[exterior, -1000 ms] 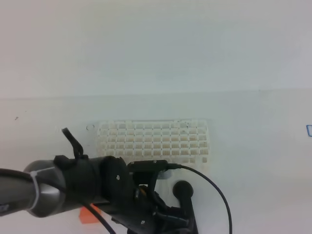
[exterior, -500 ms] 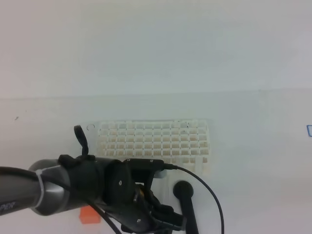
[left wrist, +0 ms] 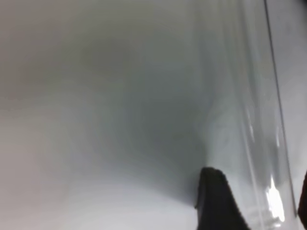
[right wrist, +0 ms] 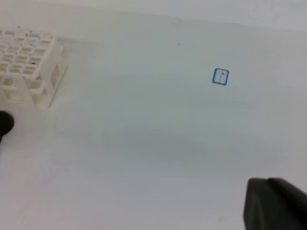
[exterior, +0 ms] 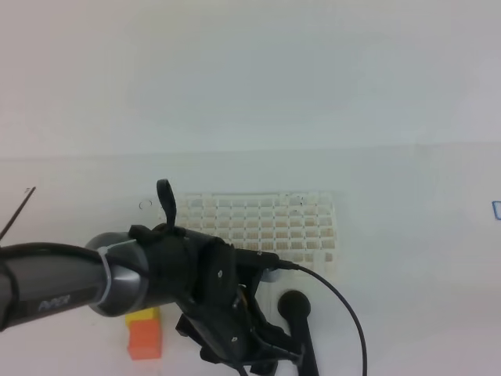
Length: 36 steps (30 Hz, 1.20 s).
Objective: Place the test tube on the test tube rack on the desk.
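desk fills every view, plain white and wide. the test tube rack stands near the middle of the high view, its long side running left to right, its right and far edges in full sight. the left arm comes in from the left edge and lies low across the rack's near left corner, hiding that part of the grid. a yellow-and-orange block sits on the desk just under the arm, near the bottom edge. a black round-ended part rises from the bottom edge just in front of the rack's near side.

in the left wrist view a clear test tube runs steeply up the right side between the left gripper fingers; one dark fingertip shows left of the tube, and only a sliver of the other at the right border. the jaws stand wide, on either side of the tube; whether they press on it cannot be told from the blur.

the right gripper shows only as a dark tip at the lower right of its own view, jaws closed, with nothing in them. bare desk spreads ahead of it, with a small blue square mark well apart from the rack's corner.
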Available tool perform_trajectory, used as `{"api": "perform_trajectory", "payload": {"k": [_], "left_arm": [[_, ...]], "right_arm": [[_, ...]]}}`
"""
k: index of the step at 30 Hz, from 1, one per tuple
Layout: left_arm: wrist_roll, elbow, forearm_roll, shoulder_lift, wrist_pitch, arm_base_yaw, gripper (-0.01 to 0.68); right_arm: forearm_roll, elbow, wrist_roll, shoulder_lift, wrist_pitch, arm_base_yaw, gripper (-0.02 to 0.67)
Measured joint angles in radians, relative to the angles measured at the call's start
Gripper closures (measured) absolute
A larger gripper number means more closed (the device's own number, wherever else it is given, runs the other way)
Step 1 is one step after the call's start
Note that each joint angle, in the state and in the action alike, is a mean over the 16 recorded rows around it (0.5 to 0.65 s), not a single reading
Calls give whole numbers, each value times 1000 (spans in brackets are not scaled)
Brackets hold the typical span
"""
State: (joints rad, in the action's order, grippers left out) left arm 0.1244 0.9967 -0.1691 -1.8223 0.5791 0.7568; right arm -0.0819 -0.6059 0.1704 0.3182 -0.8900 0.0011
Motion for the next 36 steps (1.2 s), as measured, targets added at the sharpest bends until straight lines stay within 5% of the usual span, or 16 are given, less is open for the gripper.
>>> {"api": "perform_trajectory", "payload": {"k": [19,27,36], "left_arm": [[195,7,265,-22,119,1,452],[222,7,270,-22,146,1,468],[232,8,264,-22,152,1,580]], "right_arm": [[0,0,-1,0,0,0,650],[0,1,-3,0,0,0,650],[0,16,-4,0,2,0,650]]}}
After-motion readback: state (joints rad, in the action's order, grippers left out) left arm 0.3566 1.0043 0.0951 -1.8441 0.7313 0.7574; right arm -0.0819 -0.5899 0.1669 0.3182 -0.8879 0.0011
